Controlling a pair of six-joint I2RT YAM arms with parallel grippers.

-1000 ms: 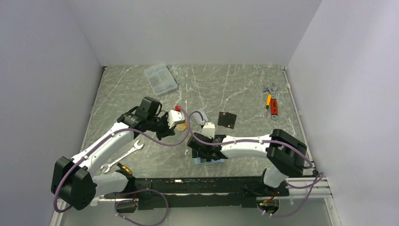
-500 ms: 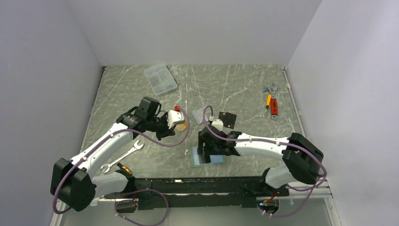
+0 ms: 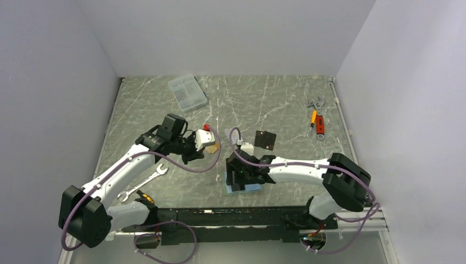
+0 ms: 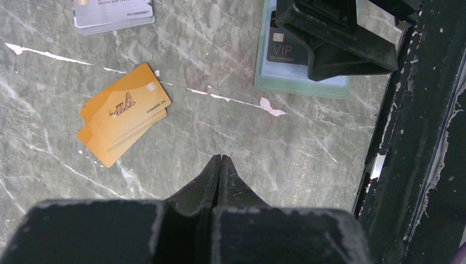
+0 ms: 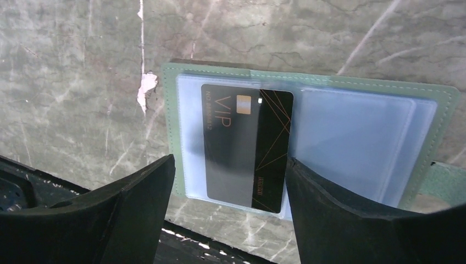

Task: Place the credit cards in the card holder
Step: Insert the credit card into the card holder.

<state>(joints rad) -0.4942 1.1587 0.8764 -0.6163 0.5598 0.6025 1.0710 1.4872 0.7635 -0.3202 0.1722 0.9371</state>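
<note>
The card holder (image 5: 445, 104) lies open flat near the table's front edge, grey-green rim, light blue inside; it also shows in the top view (image 3: 254, 187) and in the left wrist view (image 4: 264, 82). A black VIP card (image 5: 247, 146) sits in its left pocket. My right gripper (image 5: 229, 162) is open just above it, one finger on each side of that card; in the top view the right gripper (image 3: 237, 177) covers the holder. A small stack of orange-gold credit cards (image 4: 123, 113) and silvery-white cards (image 4: 112, 12) lie on the table. My left gripper (image 4: 220, 159) is shut and empty, beside the orange cards.
A flat black square piece (image 3: 265, 139) lies behind the holder. A clear compartment box (image 3: 188, 92) is at the back left. A silver wrench (image 3: 144, 183) lies front left, an orange-handled adjustable wrench (image 3: 317, 122) at the right. The black front rail (image 4: 417, 137) borders the table.
My right gripper was over the holder, drew back a little toward the right, and has now come back over the holder. The left arm has not moved.
</note>
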